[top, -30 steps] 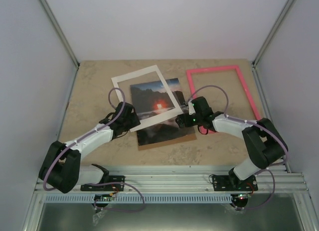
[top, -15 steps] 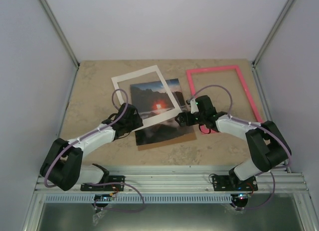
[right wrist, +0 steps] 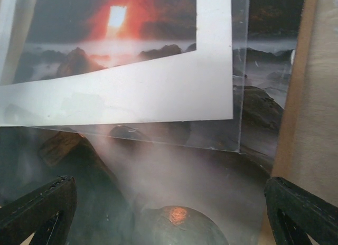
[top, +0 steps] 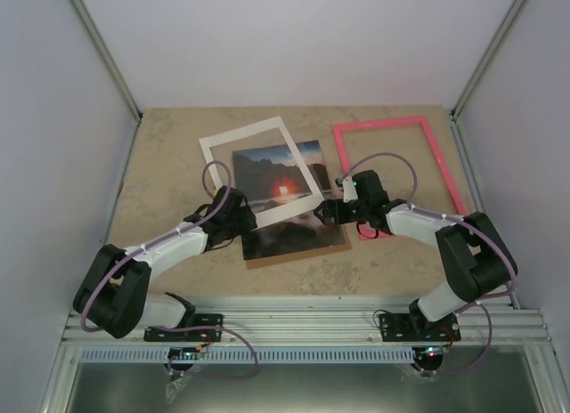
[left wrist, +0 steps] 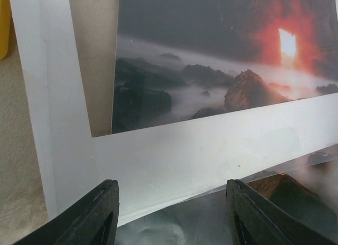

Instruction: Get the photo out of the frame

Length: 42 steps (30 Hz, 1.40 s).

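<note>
Claws flank the photo [top: 278, 183] in the overhead view: the left claw [top: 242, 219] is at its near-left corner and the right claw [top: 328, 208] at its right edge. The photo lies mid-desk [top: 160, 164] on a brown backing board [top: 298, 256]. Its long axis runs from the near edge toward the far edge, with the far end tipped slightly left. A white mat [top: 240, 131] lies askew across its far half. The pink frame [top: 378, 123] lies empty just beside it, toward the far right corner.

In the left wrist view, the left claw [left wrist: 171, 218] is partly spread and holds nothing. It sits over the near strip of the mat [left wrist: 185, 155], and the photo [left wrist: 211, 71] shows beyond through the opening.

In the right wrist view, the right claw [right wrist: 169, 213] is spread wide and empty. Bare photo [right wrist: 158, 166] lies directly ahead of it, and the backing board [right wrist: 296, 97] is by its right finger. What looks like a clear sheet [right wrist: 240, 71] pokes out past the corner of the mat [right wrist: 132, 92], though glare leaves that uncertain.

The right claw seems nearer to uncovered print, so the draw probably goes toward the near edge, out from under the mat.
</note>
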{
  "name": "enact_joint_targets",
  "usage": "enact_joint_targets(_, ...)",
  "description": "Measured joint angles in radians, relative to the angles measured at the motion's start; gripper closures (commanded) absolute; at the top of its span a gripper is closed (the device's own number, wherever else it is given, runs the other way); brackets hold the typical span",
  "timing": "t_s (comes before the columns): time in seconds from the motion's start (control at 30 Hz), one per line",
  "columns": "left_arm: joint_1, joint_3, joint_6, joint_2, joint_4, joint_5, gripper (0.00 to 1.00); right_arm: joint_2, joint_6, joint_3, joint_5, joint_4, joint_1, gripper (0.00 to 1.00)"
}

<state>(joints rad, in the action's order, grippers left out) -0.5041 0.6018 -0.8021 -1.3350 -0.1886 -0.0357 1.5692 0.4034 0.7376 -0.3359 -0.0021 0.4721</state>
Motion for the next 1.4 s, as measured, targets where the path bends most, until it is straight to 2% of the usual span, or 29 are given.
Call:
enact_joint_targets(0.43,0.0,-0.13,-0.06,0.077,0.015,0.05,0.36,0.038,-0.023,-0.003,0.023,-0.024,0.014,0.02)
enact_joint_targets(0.8,-0.001,-0.169,-0.104,0.14,0.033,0.106,0.36,0.031,-0.029,-0.023,0.03,0.008,0.021,0.02)
enact_joint_targets(1.0,-0.002,-0.2,-0.118,0.141,0.055,0.136,0.37,0.016,-0.029,-0.04,0.034,0.01,0.023,0.02)
enact_joint_targets(1.23,-0.002,-0.225,-0.133,0.148,0.098,0.203,0.44,0.008,-0.029,-0.049,0.037,0.014,0.023,0.02)
enact_joint_targets(1.4,-0.002,-0.238,-0.151,0.202,0.091,0.23,0.46,-0.005,-0.028,-0.061,0.041,0.014,0.023,0.02)
